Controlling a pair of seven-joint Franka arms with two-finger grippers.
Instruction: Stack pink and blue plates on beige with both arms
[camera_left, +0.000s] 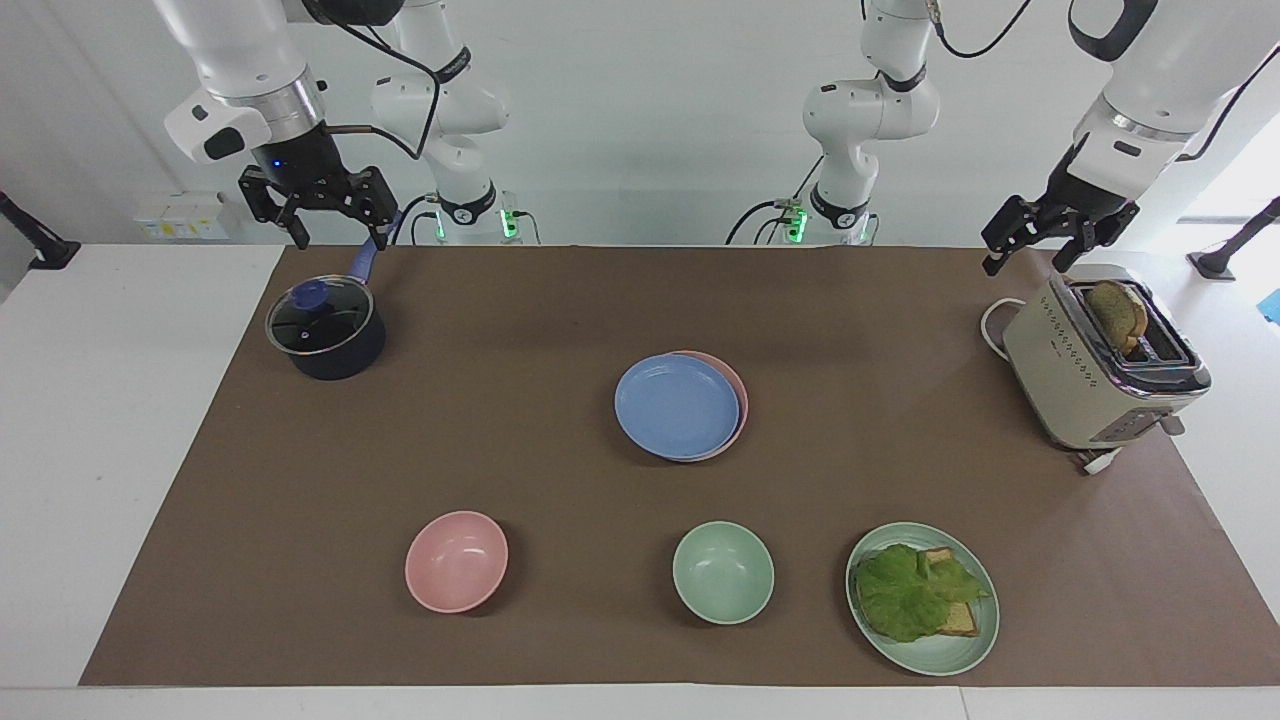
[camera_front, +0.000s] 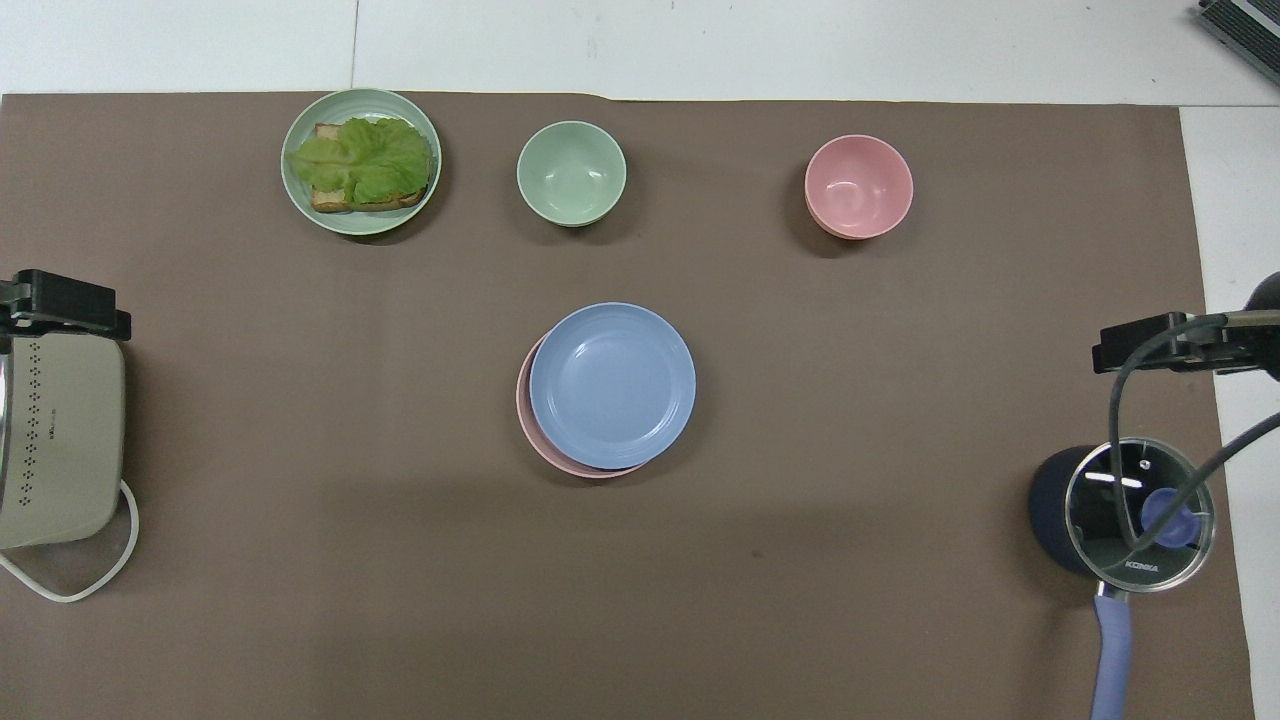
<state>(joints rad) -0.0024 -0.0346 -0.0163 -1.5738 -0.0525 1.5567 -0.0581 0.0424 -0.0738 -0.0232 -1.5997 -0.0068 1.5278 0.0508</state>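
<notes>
Left claw (camera_left: 1030, 252) raised, open; right claw (camera_left: 335, 224) likewise (both empty).

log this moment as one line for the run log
blue plate: on pink plate, mid-mat | beige plate: not visible | left gripper: open over toaster | right gripper: open over pot

Saucepan (camera_left: 325, 333), toaster (camera_left: 1095, 365), two bowls (camera_left: 456, 561)

Facing and overhead cameras, both high, share the tabletop (camera_left: 560, 300).
</notes>
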